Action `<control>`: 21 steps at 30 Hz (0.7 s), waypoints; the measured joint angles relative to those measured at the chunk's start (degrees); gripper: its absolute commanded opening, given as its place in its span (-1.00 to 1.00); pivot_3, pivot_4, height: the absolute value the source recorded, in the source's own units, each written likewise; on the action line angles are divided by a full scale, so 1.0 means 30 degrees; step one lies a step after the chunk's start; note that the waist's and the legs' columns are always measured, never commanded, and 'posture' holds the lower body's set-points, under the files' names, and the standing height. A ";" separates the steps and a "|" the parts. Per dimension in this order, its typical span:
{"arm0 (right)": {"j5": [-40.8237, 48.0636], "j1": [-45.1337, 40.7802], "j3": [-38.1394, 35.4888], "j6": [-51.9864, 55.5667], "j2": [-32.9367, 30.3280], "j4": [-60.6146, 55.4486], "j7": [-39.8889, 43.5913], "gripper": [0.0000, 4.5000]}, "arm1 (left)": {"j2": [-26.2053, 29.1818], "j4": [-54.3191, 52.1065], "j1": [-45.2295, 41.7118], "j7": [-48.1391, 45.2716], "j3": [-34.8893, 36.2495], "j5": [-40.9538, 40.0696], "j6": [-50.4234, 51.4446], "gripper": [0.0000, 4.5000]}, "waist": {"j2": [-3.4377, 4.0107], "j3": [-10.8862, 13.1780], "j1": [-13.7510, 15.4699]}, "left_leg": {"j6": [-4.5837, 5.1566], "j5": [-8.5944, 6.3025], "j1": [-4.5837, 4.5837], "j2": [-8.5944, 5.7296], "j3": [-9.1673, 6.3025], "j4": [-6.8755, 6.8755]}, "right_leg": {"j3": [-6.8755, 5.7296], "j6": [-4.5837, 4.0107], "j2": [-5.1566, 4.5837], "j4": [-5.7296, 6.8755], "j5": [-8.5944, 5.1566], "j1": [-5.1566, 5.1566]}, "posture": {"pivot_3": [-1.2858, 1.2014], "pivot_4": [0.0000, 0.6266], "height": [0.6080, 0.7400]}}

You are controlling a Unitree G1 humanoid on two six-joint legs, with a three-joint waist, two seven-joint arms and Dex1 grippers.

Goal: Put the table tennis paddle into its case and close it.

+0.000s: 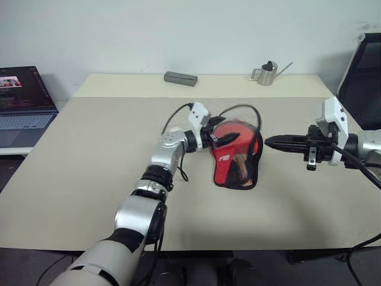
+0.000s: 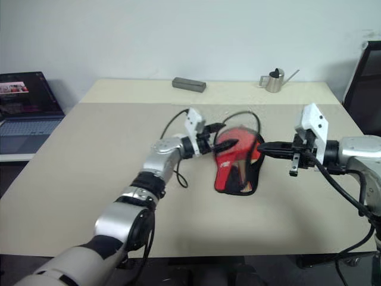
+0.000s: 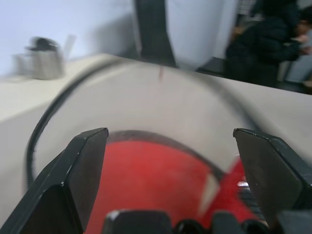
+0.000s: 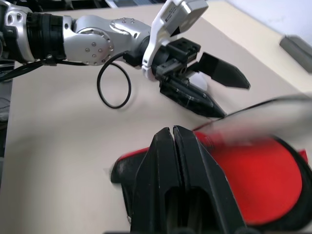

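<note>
The case (image 1: 229,170), red with a black mesh panel, lies on the middle of the table (image 1: 89,167). The table tennis paddle's red blade (image 1: 238,132) shows at its far, open end; the handle shows in part at the mesh. A thin black zipper rim (image 1: 239,108) arches above the blade, blurred. My left gripper (image 1: 224,136) hovers open at the blade's left edge, its fingers (image 3: 90,148) on either side of the red blade (image 3: 146,180). My right gripper (image 1: 268,142) is shut, its tips at the case's right rim. I cannot tell whether it pinches the rim.
A grey box (image 1: 180,78) and a metal jug (image 1: 266,73) stand at the table's far edge. A laptop (image 1: 24,101) sits off to the left and a black chair (image 1: 363,83) to the right. A black cable loop (image 4: 113,85) hangs by my left arm. A person (image 3: 273,44) sits beyond the table.
</note>
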 measured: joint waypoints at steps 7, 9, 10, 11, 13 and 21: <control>0.0627 0.1031 -0.0824 0.1120 -0.0063 -0.0695 -0.1344 -0.99 | -0.0605 0.1998 -0.0453 0.1157 -0.0199 0.0884 -0.1193 1.00 | -0.0005 0.0003 0.0056 | 0.0000 0.0000 0.0000 -0.0005 0.0008 0.0008 | 0.0012 0.0005 -0.0001 0.0002 0.0002 0.0000 | 0.03 -0.52 1.00; 0.0967 0.1345 -0.0987 0.1942 0.0091 -0.0744 -0.2168 -0.99 | -0.0581 0.1985 -0.0454 0.1094 -0.0021 0.0836 -0.1439 1.00 | -0.0005 0.0003 0.0060 | 0.0000 0.0000 -0.0001 -0.0003 0.0002 0.0007 | 0.0009 0.0004 -0.0001 0.0003 0.0002 0.0001 | 0.03 -0.52 1.00; 0.1174 0.1545 -0.1122 0.2369 0.0386 -0.0736 -0.2659 -0.92 | -0.0502 0.1875 -0.0441 0.0778 0.0100 0.0761 -0.1520 1.00 | -0.0006 0.0003 0.0060 | 0.0000 0.0000 0.0000 -0.0002 0.0003 0.0007 | 0.0010 0.0004 -0.0001 0.0004 0.0002 0.0001 | 0.03 -0.52 1.00; 0.1312 0.1687 -0.1222 0.2744 0.0778 -0.0691 -0.3172 -0.82 | -0.0350 0.1548 -0.0341 0.0235 0.0142 0.0581 -0.1540 1.00 | -0.0005 0.0003 0.0040 | 0.0000 0.0000 0.0001 0.0000 0.0003 0.0004 | 0.0011 0.0004 0.0002 0.0006 0.0002 0.0001 | 0.03 -0.52 1.00; 0.1362 0.1889 -0.1261 0.3351 0.1571 -0.0327 -0.4191 -0.60 | 0.0168 -0.0142 0.0332 -0.1515 0.0243 -0.0135 -0.1437 1.00 | -0.0002 0.0001 -0.0016 | -0.0001 0.0000 0.0013 0.0012 0.0018 -0.0001 | 0.0025 0.0002 0.0009 0.0010 0.0003 -0.0001 | 0.03 -0.52 1.00; 0.1217 0.1974 -0.0899 0.4411 0.3025 0.1700 -0.6411 0.58 | 0.4380 -0.9008 0.5197 -0.5722 0.0628 -0.3407 0.4381 1.00 | 0.0007 -0.0003 -0.0167 | 0.0000 0.0001 0.0018 0.0026 -0.0001 0.0003 | 0.0035 -0.0003 0.0024 0.0022 0.0005 0.0000 | 0.03 -0.52 1.00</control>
